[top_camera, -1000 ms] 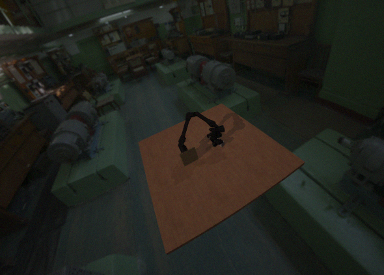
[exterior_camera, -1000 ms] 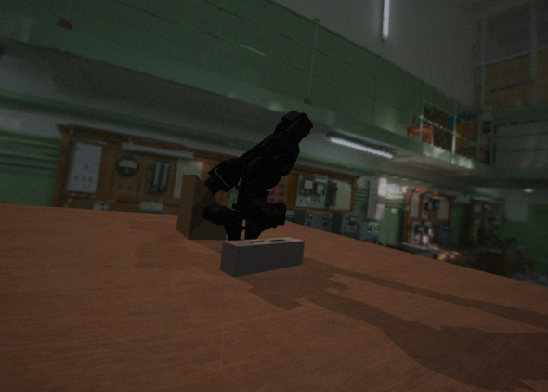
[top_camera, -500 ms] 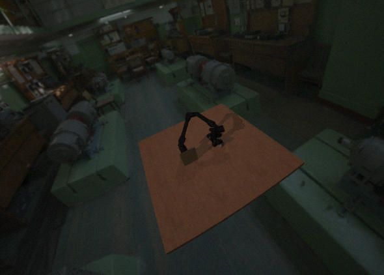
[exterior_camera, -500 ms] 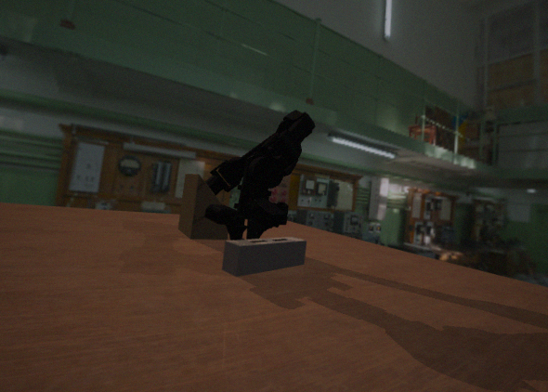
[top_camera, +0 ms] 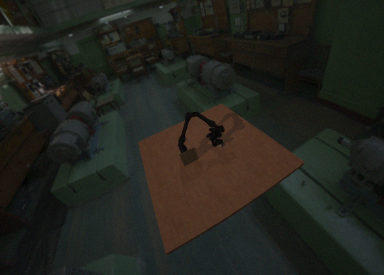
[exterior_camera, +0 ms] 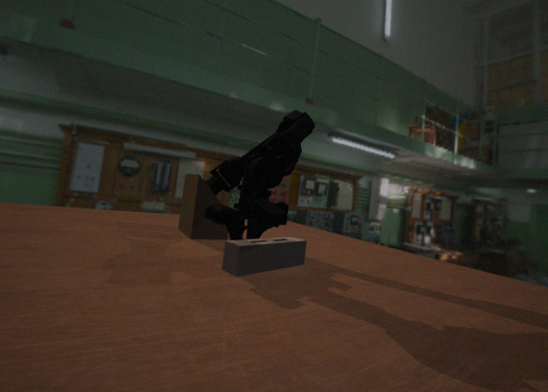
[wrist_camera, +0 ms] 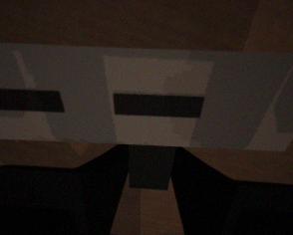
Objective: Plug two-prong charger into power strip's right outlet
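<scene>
Charger [wrist_camera: 151, 166]: dark block pinched between the gripper fingers, seen end-on in the wrist view; its prongs are not visible from here.
Gripper [wrist_camera: 149, 199]: clamped on the charger, jaws held part-way apart by its body; pointed down at the strip.
Target slot [wrist_camera: 158, 106]: dark rectangular opening straight ahead of the gripper, centred on the charger in the wrist view.
Neighbouring slot [wrist_camera: 31, 101]: off to the gripper's left in the wrist view, partly cut by the frame edge.
Power strip [exterior_camera: 265, 255]: grey bar lying flat on the tabletop [exterior_camera: 139, 325], directly under the gripper, with slots facing up.
Gap: charger sits just short of the strip face; whether prongs have met the shutter cannot be told.
Arm [top_camera: 195, 124]: folded over, wrist above the strip.
Brown block [exterior_camera: 197, 214]: behind the gripper, near the arm's foot, clear of the work.
Outlet check: which slot counts as the right one cannot be confirmed from these views.
Risk, tilt: if the charger goes in canted, one prong leads and the shutter likely stays locked.
Risk, slip: hard push against a blocked shutter could slide the charger back in the grip.
Risk, strip shift: an off-axis push may skid the loose strip across the tabletop.
</scene>
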You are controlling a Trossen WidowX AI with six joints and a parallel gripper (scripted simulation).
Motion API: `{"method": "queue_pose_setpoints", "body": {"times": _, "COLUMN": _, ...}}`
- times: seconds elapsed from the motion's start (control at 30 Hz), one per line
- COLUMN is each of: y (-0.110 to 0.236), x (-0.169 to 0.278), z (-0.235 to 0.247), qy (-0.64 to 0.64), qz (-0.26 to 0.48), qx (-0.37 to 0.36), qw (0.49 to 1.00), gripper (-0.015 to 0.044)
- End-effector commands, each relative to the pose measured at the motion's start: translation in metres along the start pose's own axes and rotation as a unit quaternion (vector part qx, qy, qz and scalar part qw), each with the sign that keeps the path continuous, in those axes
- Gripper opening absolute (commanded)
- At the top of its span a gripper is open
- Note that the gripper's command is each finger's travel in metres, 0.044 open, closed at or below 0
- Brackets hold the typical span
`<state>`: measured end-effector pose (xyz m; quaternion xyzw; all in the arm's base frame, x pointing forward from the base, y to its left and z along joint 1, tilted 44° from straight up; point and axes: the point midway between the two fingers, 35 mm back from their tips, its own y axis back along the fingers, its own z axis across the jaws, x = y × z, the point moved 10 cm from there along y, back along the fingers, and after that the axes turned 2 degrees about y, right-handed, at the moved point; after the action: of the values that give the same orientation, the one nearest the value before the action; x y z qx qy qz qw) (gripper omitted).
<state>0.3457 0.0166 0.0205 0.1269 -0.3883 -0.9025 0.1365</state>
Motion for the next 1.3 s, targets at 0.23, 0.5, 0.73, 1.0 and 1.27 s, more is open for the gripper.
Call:
{"method": "queue_pose_setpoints", "body": {"times": 0.23, "y": 0.0003, "x": -0.0006, "z": 0.0000, "qy": 0.001, "qz": -0.001, "qx": 0.001, "qw": 1.000, "gripper": 0.0105}}
{"method": "queue_pose_setpoints", "body": {"times": 0.5, "y": 0.0003, "x": -0.0006, "z": 0.0000, "qy": 0.001, "qz": -0.001, "qx": 0.001, "qw": 1.000, "gripper": 0.0315}}
{"method": "queue_pose_setpoints", "body": {"times": 0.73, "y": 0.0003, "x": -0.0003, "z": 0.0000, "qy": 0.001, "qz": -0.001, "qx": 0.001, "qw": 1.000, "gripper": 0.0440}}
{"method": "queue_pose_setpoints", "body": {"times": 1.0, "y": 0.0001, "x": 0.0023, "z": -0.0001, "qy": 0.003, "qz": -0.003, "qx": 0.001, "qw": 1.000, "gripper": 0.0440}}
{"method": "queue_pose_setpoints", "body": {"times": 1.27, "y": -0.0001, "x": 0.0051, "z": -0.0001, "qy": 0.005, "qz": -0.006, "qx": 0.001, "qw": 1.000, "gripper": 0.0440}}
